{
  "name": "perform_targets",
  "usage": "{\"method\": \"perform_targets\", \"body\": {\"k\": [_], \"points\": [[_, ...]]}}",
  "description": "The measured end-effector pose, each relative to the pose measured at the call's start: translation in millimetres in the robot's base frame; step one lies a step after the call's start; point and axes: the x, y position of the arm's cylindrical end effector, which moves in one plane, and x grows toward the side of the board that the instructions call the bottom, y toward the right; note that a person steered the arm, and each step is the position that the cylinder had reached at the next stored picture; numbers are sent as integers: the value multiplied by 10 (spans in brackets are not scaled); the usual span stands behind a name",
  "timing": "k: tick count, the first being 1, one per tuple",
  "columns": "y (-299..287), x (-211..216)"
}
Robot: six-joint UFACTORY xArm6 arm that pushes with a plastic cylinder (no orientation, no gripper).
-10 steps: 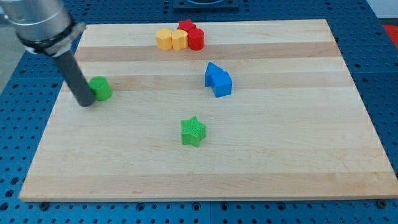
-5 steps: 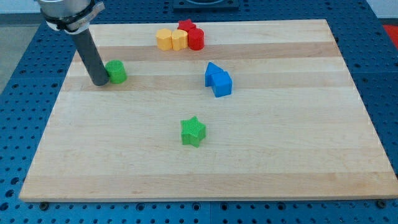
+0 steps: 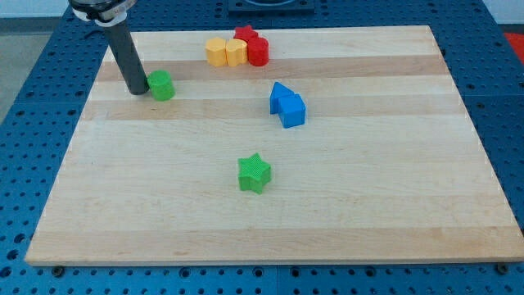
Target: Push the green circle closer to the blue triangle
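Broadly, the wooden board [image 3: 344,213] shows the push under way: the green circle [image 3: 162,85] sits in the upper left, well apart from the blue triangle [image 3: 286,105] near the middle. The next move looks to call for a steady shove toward the view's right. The rod has no jaws to open or close; its tip [image 3: 137,91] stands touching, or just beside, the circle's left flank.
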Motion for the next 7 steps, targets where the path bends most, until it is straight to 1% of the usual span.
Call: {"method": "perform_targets", "body": {"k": [1,4,5,6,7], "points": [[96,-20],[1238,-21],[1432,39],[1482,192],[1649,370]]}}
